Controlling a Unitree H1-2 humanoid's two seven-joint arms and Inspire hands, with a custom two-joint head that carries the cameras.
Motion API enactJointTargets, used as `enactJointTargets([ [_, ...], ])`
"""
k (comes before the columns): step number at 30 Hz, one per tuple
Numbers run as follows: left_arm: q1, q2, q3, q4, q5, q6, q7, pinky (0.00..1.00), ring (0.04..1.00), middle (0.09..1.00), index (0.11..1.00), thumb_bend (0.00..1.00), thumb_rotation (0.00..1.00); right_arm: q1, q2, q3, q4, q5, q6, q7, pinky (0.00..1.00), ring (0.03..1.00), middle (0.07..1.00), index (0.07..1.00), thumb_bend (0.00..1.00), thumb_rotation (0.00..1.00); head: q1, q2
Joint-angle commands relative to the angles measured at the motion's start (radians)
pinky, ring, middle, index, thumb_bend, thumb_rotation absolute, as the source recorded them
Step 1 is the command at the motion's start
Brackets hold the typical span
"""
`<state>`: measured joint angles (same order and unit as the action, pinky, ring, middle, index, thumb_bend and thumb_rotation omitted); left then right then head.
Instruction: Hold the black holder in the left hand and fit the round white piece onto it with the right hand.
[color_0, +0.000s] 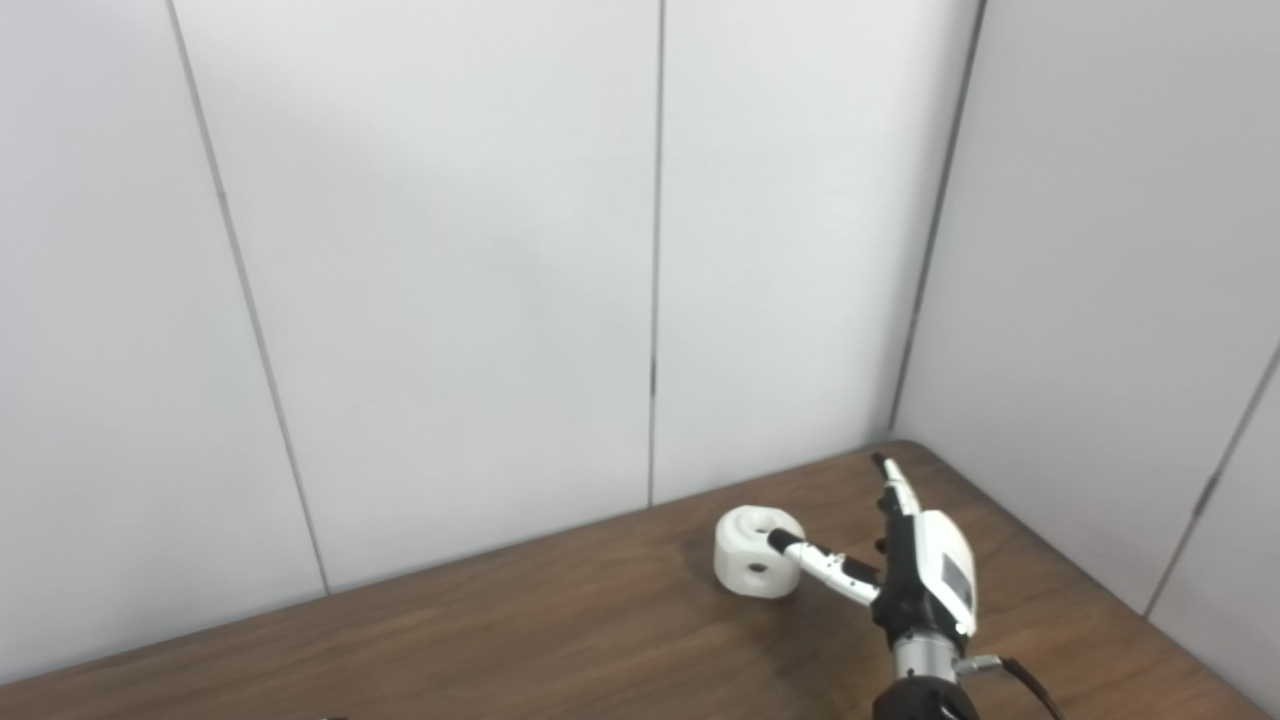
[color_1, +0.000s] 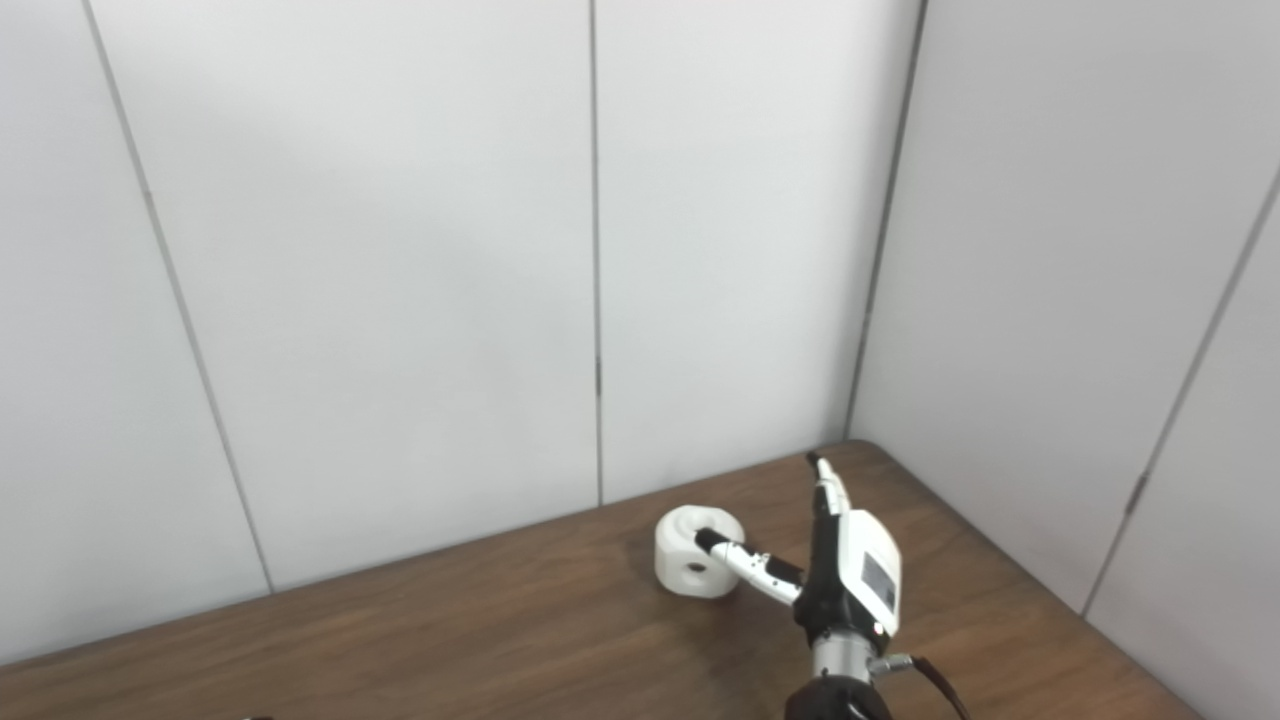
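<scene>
The round white piece (color_0: 755, 552), chunky with holes in its top and side, lies on the wooden table (color_0: 500, 630) near the back wall. My right hand (color_0: 915, 565) stands just right of it, open, with the fingers pointing up and away. Its thumb reaches left and its tip hovers above and in front of the piece. Nothing is held. The same piece (color_1: 697, 553) and right hand (color_1: 848, 570) appear in the right eye view. The black holder and my left hand are out of view.
White panel walls close off the back and right sides of the table, meeting at the far right corner (color_0: 900, 440). The table's right edge runs close to the right wall. Bare wood stretches left of the piece.
</scene>
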<state>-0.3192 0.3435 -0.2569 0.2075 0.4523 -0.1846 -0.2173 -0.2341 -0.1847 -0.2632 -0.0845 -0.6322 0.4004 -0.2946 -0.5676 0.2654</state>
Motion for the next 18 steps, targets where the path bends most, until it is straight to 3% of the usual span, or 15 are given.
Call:
enactJointTargets([
  [1,-0.018,0.016,0.004,0.007,-0.002,0.0,-0.002,1.0,0.952,0.923,0.477,0.51,0.04,-0.048,-0.058,-0.002,0.007,0.028,-0.016,0.014,0.66,0.858,0.944,0.952,0.92,0.61,-0.001,0.003],
  [11,-0.008,0.018,0.003,-0.012,-0.008,0.011,-0.011,1.0,0.959,0.927,0.477,0.51,0.04,-0.08,-0.276,0.063,0.187,0.174,-0.101,0.172,0.7,0.862,0.924,0.916,0.99,0.61,0.0,0.015],
  [18,0.0,0.024,0.009,-0.009,-0.022,0.0,-0.012,1.0,0.96,0.929,0.477,0.51,0.04,-0.09,-0.36,0.103,0.242,0.224,-0.136,0.235,0.75,0.888,0.927,0.895,1.0,0.59,0.003,0.019],
])
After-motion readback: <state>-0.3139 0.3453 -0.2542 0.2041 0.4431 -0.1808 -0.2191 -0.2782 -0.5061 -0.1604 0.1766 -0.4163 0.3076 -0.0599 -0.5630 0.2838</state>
